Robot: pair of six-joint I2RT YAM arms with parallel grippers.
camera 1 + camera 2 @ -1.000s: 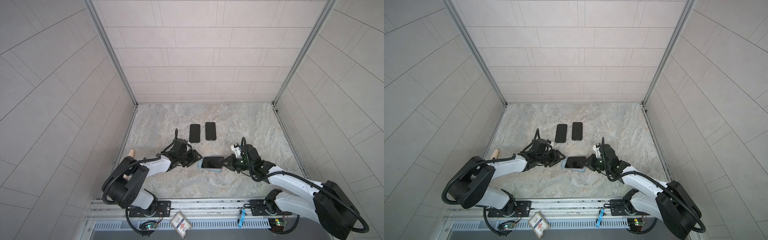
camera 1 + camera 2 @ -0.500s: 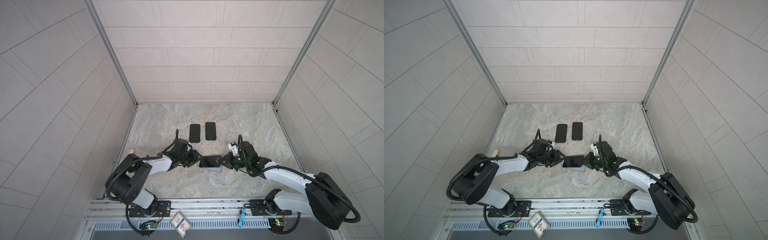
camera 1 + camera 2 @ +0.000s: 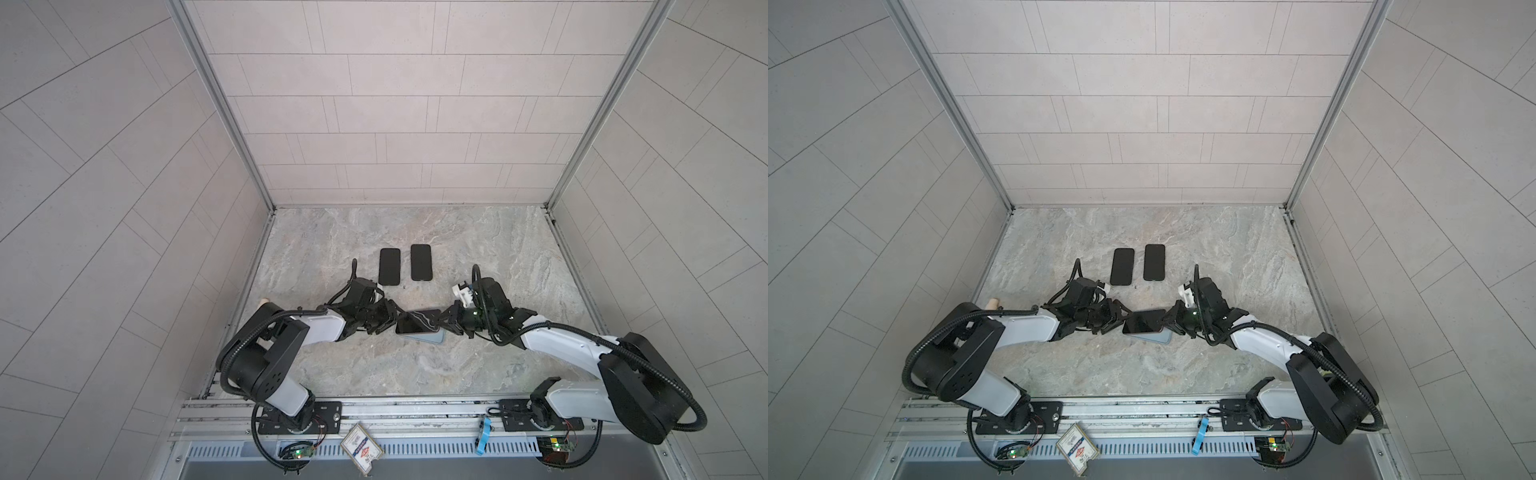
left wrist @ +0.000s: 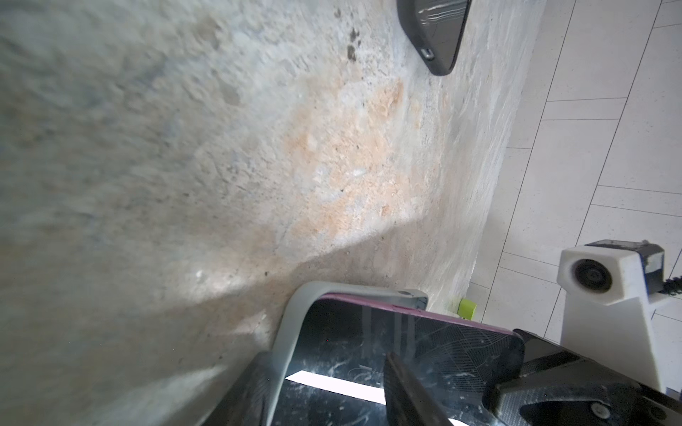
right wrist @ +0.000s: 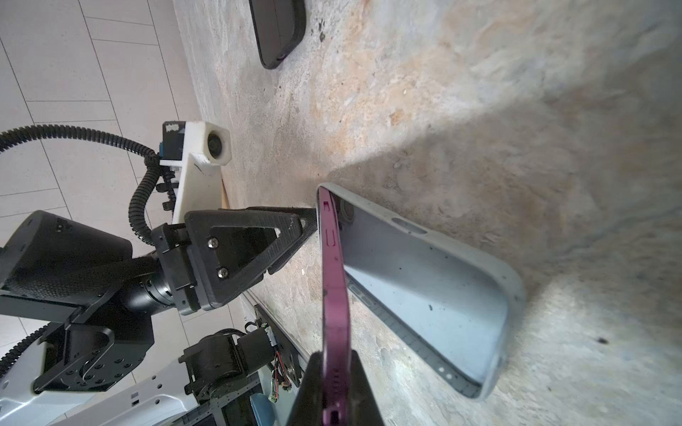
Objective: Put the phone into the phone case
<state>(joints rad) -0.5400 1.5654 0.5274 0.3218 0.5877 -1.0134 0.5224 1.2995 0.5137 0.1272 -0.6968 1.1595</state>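
In both top views the phone (image 3: 417,326) (image 3: 1144,322) is seen low in the middle of the frame, between the two arms, over the pale phone case (image 3: 432,337) (image 3: 1163,336) that lies on the marbled desk (image 3: 498,257). In the right wrist view the phone (image 5: 334,280) is shown edge-on and tilted. Its far end is set in the end of the open phone case (image 5: 424,280), and its near end is raised and clamped between the fingers of the right gripper (image 5: 332,387). The fingers of the left gripper (image 3: 388,322) are held apart at the phone's other end, one outside the case rim and one over the screen. Two black slabs (image 3: 390,272) (image 3: 421,262) are laid side by side just above, nearer the frame's centre.
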